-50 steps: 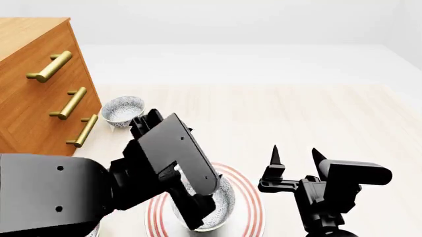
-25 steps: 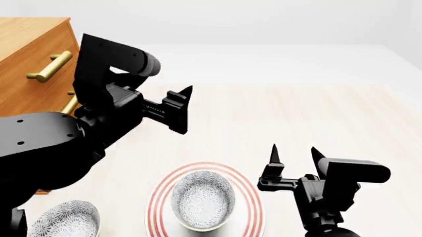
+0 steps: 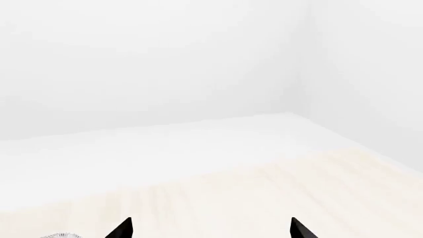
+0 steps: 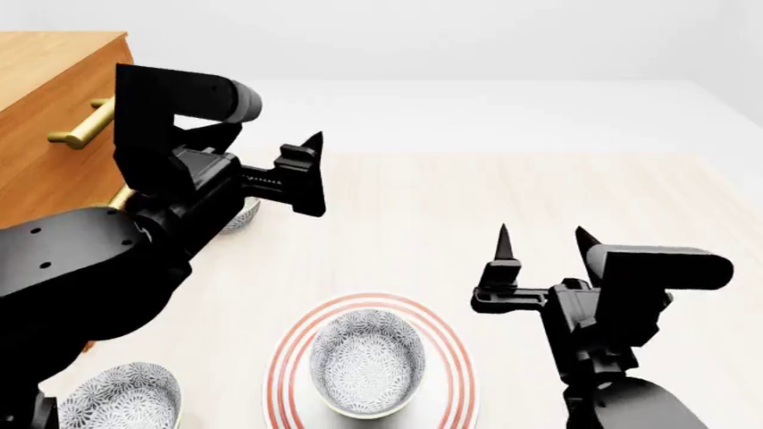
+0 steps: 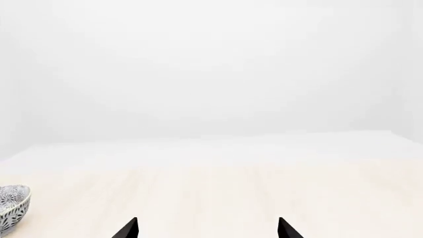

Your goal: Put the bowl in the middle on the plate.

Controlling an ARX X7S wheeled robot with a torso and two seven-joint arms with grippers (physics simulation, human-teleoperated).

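Note:
The bowl [image 4: 367, 360], white with a grey-blue floral pattern, sits upright in the centre of the plate [image 4: 459, 366], which has red rings round its rim and lies near the table's front edge. My left gripper [image 4: 314, 174] hangs open high above the table, up and to the left of the bowl, holding nothing. In the left wrist view the left gripper [image 3: 211, 230] shows two spread fingertips over the table, with a bowl's rim at the bottom left edge. My right gripper [image 4: 542, 239] is open to the right of the plate, fingers pointing up, and the right gripper [image 5: 207, 229] is empty in its wrist view.
A second patterned bowl [image 4: 120, 398] stands at the front left beside the plate. A third bowl [image 4: 245, 214] is half hidden behind my left arm and also shows as a bowl [image 5: 12, 208] in the right wrist view. A wooden dresser [image 4: 48, 98] with brass handles stands at the left.
My left gripper has let go of the bowl and risen up and to the left, and the bowl stays on the plate. My right gripper has risen slightly.

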